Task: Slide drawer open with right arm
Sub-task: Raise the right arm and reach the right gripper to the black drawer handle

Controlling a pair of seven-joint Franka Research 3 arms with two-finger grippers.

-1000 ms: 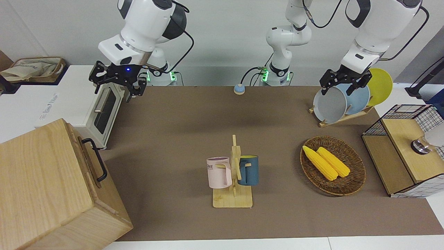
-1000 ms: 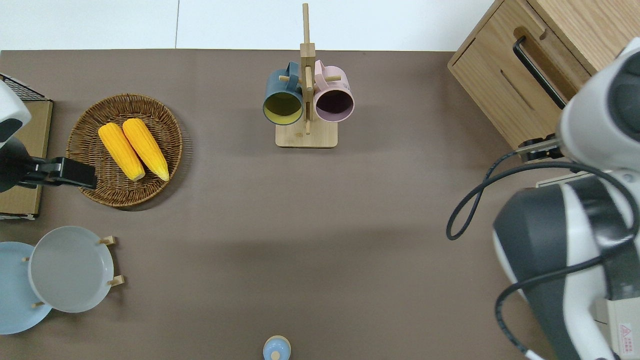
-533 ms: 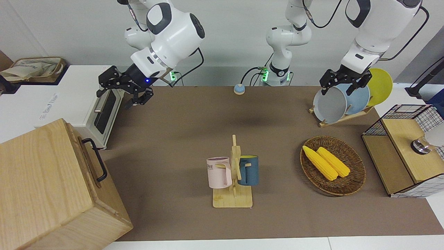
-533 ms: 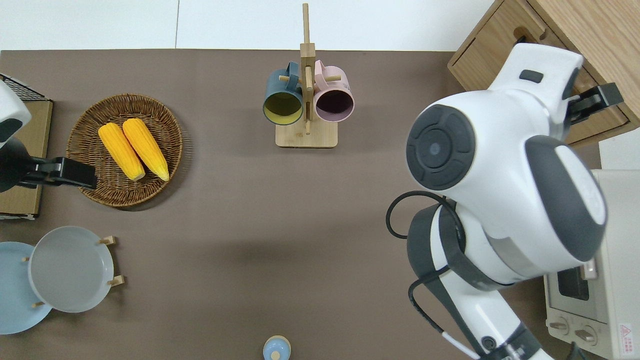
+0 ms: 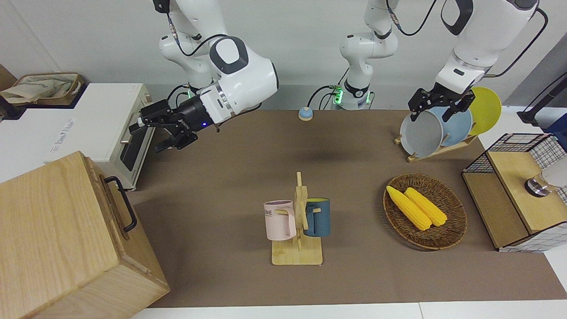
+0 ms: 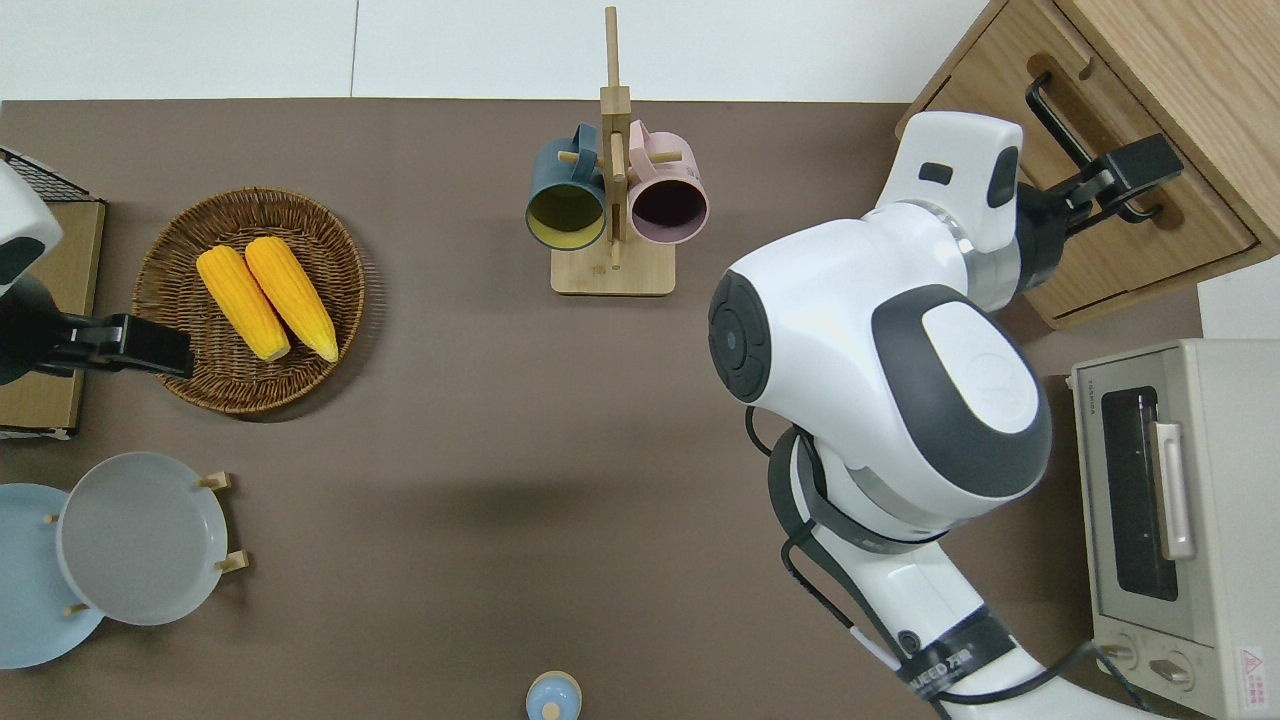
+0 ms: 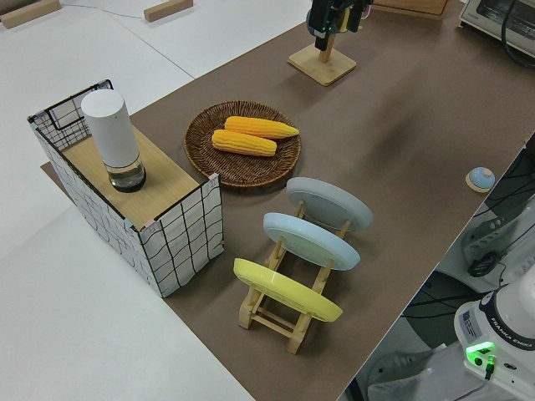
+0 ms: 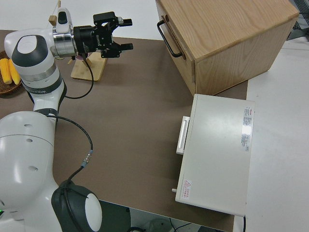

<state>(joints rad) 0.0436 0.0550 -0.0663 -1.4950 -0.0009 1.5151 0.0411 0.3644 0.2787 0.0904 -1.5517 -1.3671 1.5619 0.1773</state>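
The drawer (image 6: pixel 1010 165) is shut in the pale wooden box (image 5: pixel 53 235) at the right arm's end of the table. Its black bar handle (image 6: pixel 1058 118) also shows in the front view (image 5: pixel 125 208) and the right side view (image 8: pixel 167 37). My right gripper (image 6: pixel 1150 190) is open and empty, held level with its fingers pointing at the box. In the overhead view it is over the drawer front by the handle. The right side view shows the right gripper (image 8: pixel 128 34) still apart from the handle. The left arm is parked, its gripper (image 5: pixel 436 110) open.
A white toaster oven (image 6: pixel 1180 520) stands beside the box, nearer to the robots. A mug stand (image 6: pixel 612 270) with two mugs is mid-table. A wicker basket (image 6: pixel 180 380) of corn, a plate rack (image 5: pixel 436 150) and a wire-mesh box (image 5: pixel 509 195) are at the left arm's end.
My right arm has swung away from the toaster oven toward the wooden box. Its gripper has turned level to face the drawer front. The left arm has not moved.
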